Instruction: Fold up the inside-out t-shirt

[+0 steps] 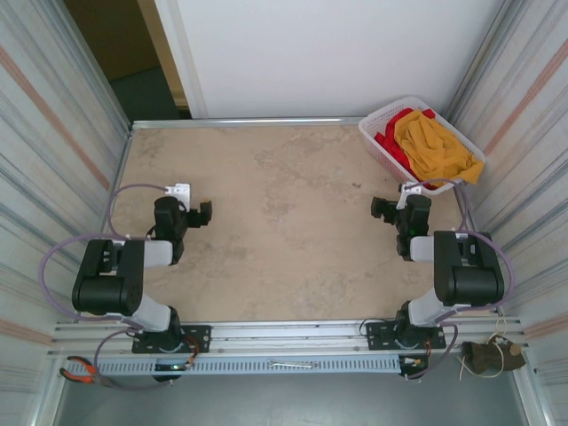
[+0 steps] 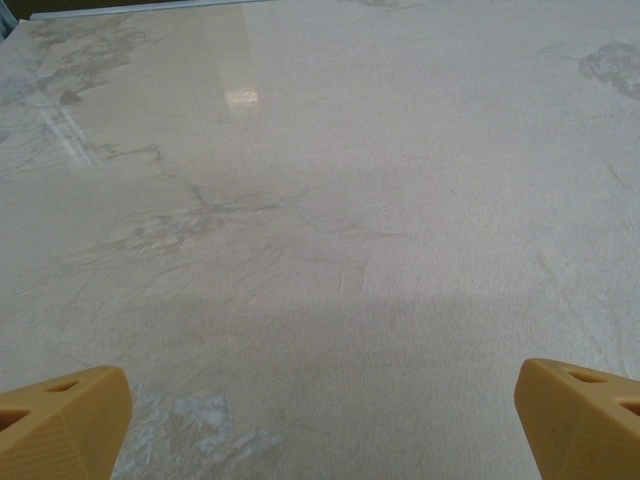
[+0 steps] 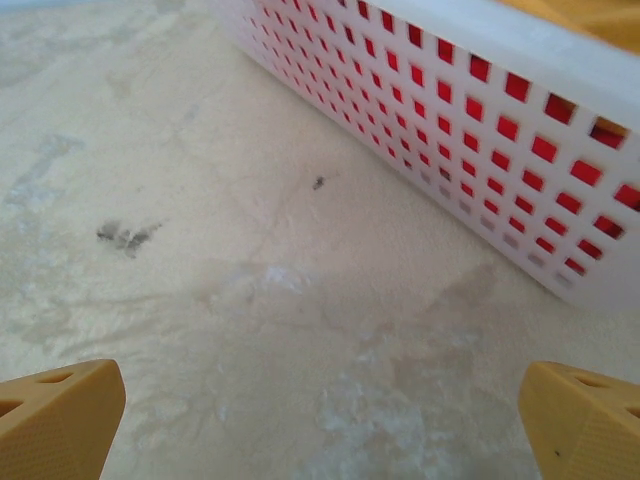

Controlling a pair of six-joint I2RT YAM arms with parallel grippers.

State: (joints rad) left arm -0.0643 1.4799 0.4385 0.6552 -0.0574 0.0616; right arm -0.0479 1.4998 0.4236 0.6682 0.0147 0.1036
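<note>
The left gripper (image 1: 201,214) is hanging with its jaws spread wide and nothing between them; in its wrist view the two tan fingertips (image 2: 60,422) are sitting at the lower corners, and bare marbled table (image 2: 330,200) is showing across the gap. The right gripper (image 1: 383,209) is likewise standing fully apart and empty, and its own fingertips (image 3: 580,420) are framing pale tabletop at the bottom of its view. Seen from above, the left gripper is hovering at about 9 o'clock on the table (image 1: 284,231) and the right one at about 3 o'clock, each facing inward toward the other, well apart. Just beyond the right gripper, toward 1 o'clock, the white basket (image 1: 388,156) is sitting in the far right corner, turned at an angle to the table edges. In the right wrist view its perforated wall (image 3: 560,70) is running across the upper right, red showing through the holes. The inside-out t-shirt (image 1: 435,146) is lying crumpled in the basket, mustard yellow, spilling over the rim at the right end. It is resting on the red garment (image 1: 390,140), which is peeking out along the left side. Orange-handled pliers (image 1: 80,373) are lying off the table's near edge at 7 o'clock, beside the left arm's base.
</note>
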